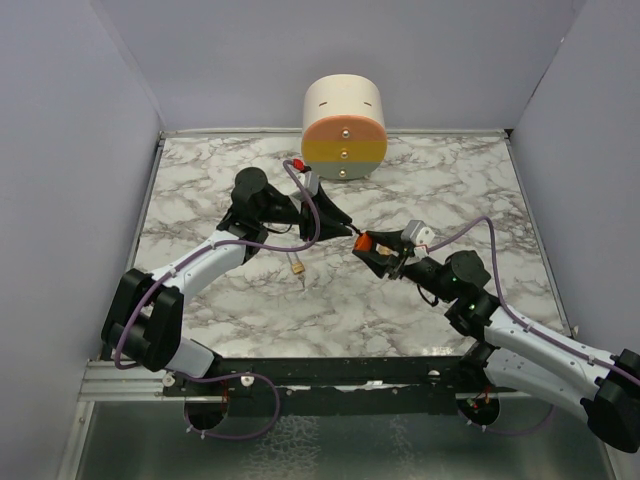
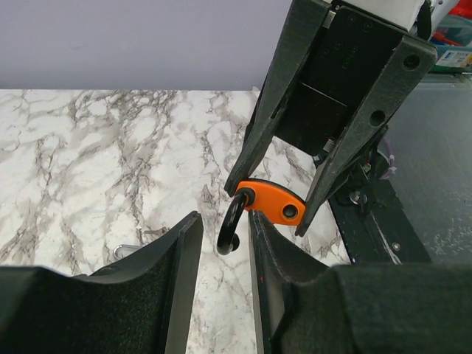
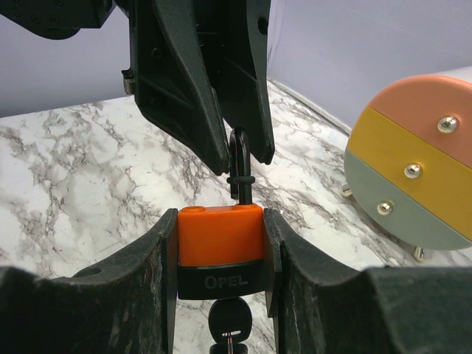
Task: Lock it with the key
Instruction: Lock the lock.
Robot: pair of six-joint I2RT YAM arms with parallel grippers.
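Observation:
My right gripper (image 3: 220,221) is shut on an orange padlock (image 3: 220,234) with a black base marked OPEL. The key (image 3: 230,322) has its black head hanging under that base, its blade in the keyhole. The padlock's black shackle (image 3: 240,166) sticks out away from the gripper, with one leg out of its hole. My left gripper (image 2: 225,221) faces the padlock (image 2: 274,201), jaws a little apart on either side of the shackle (image 2: 230,221), with a gap showing on each side. From above, both grippers (image 1: 345,230) (image 1: 368,245) meet mid-table around the padlock (image 1: 373,240).
A small brass padlock (image 1: 298,267) lies on the marble table (image 1: 200,200) just below the left gripper. A round cream drum (image 1: 343,125) with orange, yellow and grey bands (image 3: 413,169) stands at the back. Grey walls close in three sides.

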